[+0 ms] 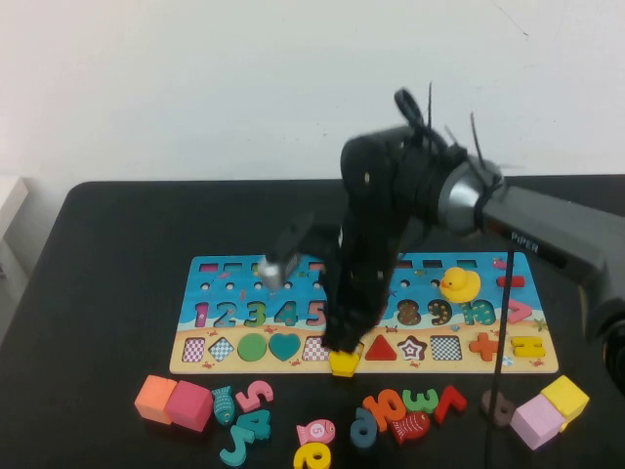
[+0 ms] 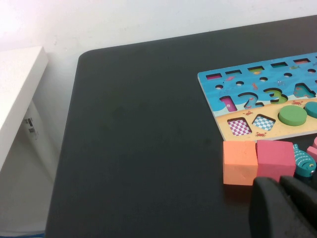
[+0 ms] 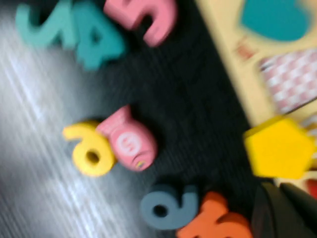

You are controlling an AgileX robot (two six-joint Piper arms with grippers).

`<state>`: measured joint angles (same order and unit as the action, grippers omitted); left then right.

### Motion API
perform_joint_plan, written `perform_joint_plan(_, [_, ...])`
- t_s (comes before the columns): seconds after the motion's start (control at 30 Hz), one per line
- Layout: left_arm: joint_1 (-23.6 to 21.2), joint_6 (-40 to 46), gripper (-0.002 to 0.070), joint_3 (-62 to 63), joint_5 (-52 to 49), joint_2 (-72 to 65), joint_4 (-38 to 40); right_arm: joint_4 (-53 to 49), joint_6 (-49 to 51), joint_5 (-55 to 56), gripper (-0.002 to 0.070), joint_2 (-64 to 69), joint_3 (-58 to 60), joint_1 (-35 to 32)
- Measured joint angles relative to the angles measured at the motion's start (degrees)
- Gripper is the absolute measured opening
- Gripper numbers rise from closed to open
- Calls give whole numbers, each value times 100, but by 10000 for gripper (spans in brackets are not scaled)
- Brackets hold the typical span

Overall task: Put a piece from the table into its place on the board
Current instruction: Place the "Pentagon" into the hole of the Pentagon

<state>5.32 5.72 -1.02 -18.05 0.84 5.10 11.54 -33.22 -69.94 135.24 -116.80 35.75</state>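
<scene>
The puzzle board lies mid-table, with several shapes and numbers seated in it. A yellow pentagon lies at the board's front edge, half on the table. My right gripper hangs just above it, reaching over the board. In the right wrist view the pentagon lies free just past the gripper, whose jaws are together and empty, with the board beyond. My left gripper is out of the high view. It is shut and empty, high above the table near the orange cube.
Loose pieces lie in front of the board: a pink 5, teal 4, pink fish, blue 9 and orange 0. Cubes sit front left and front right. A yellow duck stands on the board.
</scene>
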Motion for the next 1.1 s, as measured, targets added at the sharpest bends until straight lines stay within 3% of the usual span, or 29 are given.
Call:
perform_joint_plan(0.33, [0, 0, -3, 0, 0, 0, 0, 314, -774, 16, 19, 75, 439, 13])
perform_joint_plan(1.1, [0, 0, -3, 0, 0, 0, 0, 187, -154, 628, 19, 415, 439, 13])
